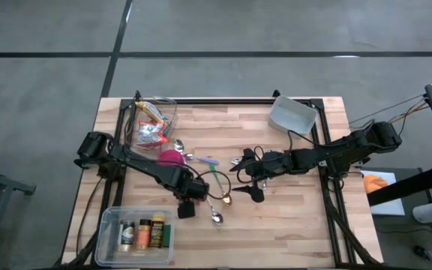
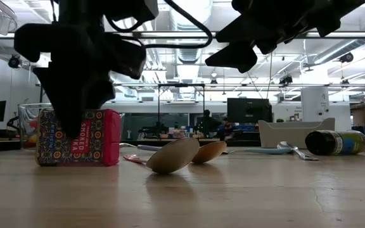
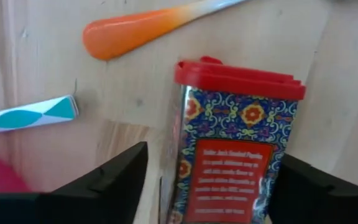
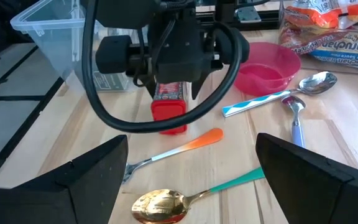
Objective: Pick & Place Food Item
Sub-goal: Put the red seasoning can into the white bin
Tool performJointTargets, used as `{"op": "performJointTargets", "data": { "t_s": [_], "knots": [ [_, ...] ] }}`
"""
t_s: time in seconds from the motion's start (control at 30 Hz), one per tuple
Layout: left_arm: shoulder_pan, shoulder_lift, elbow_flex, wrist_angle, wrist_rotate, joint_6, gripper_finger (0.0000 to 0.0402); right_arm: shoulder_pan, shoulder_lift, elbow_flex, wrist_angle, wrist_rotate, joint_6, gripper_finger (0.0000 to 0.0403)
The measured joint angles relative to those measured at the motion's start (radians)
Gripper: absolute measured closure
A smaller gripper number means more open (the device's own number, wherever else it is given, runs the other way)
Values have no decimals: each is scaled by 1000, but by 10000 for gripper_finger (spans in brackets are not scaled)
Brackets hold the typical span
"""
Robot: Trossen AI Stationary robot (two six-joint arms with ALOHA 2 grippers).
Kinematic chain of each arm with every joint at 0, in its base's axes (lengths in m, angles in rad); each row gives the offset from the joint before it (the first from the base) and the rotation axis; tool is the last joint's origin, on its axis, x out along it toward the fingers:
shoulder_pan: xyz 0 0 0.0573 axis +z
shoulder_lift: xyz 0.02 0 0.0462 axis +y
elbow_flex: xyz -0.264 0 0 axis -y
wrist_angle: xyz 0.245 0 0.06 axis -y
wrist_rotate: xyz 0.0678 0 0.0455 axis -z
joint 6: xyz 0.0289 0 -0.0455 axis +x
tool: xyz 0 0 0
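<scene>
A: What sits closest in the low view?

B: The left gripper (image 2: pixel 75 120), a dark mass down over the red-lidded patterned spice tin (image 2: pixel 78 145) lying on the wooden table (image 2: pixel 246 190). Its fingers (image 3: pixel 114 177) flank the tin with a gap showing on one side, so not clamped.

A: And around it?

B: A gold-bowled spoon (image 4: pixel 166 204) and an orange-handled spoon (image 4: pixel 185 146) lie just beside; a pink bowl (image 4: pixel 267 67) and a striped teal-and-white handle (image 4: pixel 257 102) sit farther off. The right gripper (image 1: pixel 255 187) hangs spread and empty nearby.

A: Any writing?

B: "SMOKED" on the tin; "Maruchan" on a noodle packet (image 4: pixel 334 43). The tin's small print is unreadable.

A: Hidden parts?

B: The tin's base, behind the fingers. A clear plastic bin (image 1: pixel 135 234) holds jars, labels unclear.
</scene>
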Motion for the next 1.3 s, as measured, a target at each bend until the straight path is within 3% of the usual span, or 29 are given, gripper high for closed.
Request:
{"op": "performJointTargets", "data": {
  "t_s": [0.4,0.9,1.1,1.3],
  "knots": [
    [0,0,-10,15,0,-3,230,0,0,0,0,0,0,51],
    [11,-40,-5,15,0,-3,233,0,0,0,0,0,0,51],
    [34,-152,25,-29,-34,1,228,0,0,0,-1,0,0,51],
    [35,-306,111,-211,-108,-35,228,0,0,0,1,0,0,51]
  ]
}}
